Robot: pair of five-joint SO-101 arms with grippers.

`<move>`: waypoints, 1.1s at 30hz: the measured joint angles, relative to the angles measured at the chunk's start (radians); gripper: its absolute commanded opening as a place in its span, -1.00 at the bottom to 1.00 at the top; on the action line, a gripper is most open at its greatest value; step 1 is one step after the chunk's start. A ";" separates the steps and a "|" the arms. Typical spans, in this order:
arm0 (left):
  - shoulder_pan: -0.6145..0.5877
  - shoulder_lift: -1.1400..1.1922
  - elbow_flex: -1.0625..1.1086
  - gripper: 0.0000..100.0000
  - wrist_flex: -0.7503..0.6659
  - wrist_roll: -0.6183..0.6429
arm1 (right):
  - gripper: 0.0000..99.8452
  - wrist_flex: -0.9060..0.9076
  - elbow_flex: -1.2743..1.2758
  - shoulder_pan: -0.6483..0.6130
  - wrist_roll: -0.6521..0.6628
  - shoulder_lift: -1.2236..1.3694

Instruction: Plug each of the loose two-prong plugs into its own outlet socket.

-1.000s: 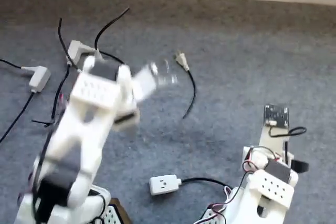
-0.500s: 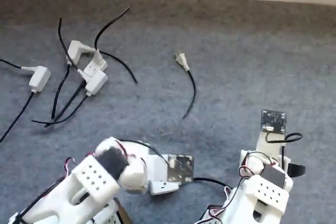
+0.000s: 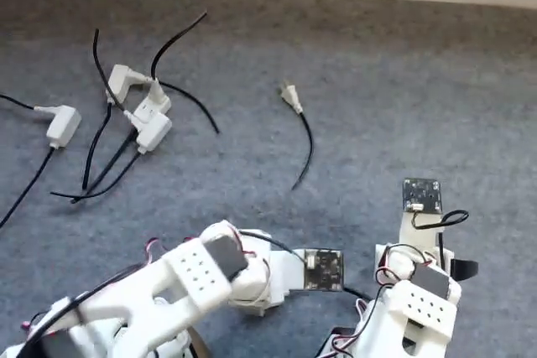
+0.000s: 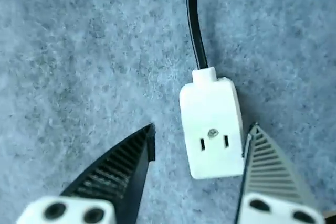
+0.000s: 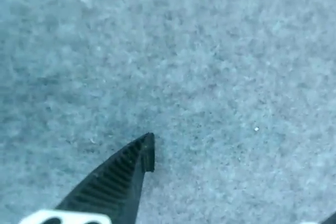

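Note:
A white outlet socket (image 4: 212, 127) with a black cord (image 4: 195, 24) lies flat on the grey carpet. My left gripper (image 4: 202, 129) is open just above it, one finger (image 4: 123, 169) off to one side and the other finger (image 4: 268, 163) at the socket's edge. From above, the left arm (image 3: 201, 278) lies low at the front and covers that socket. A loose two-prong plug (image 3: 291, 95) on a black cord rests mid-carpet, far from both arms. My right gripper (image 5: 241, 177) is open over bare carpet. The right arm (image 3: 419, 291) stands at the front right.
Several white plugs and sockets (image 3: 143, 106) with tangled black cords lie at the far left, and another white plug (image 3: 63, 123) sits near the left edge. Open carpet (image 3: 403, 98) spreads across the middle and right.
The left arm swung from the far-left cord cluster down to the front and now hangs over the socket, hiding it from above. The right arm shifted slightly left.

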 measured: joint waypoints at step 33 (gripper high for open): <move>-0.545 0.143 -0.316 -0.47 0.018 0.002 | 0.03 -0.054 0.046 -0.063 0.000 -0.008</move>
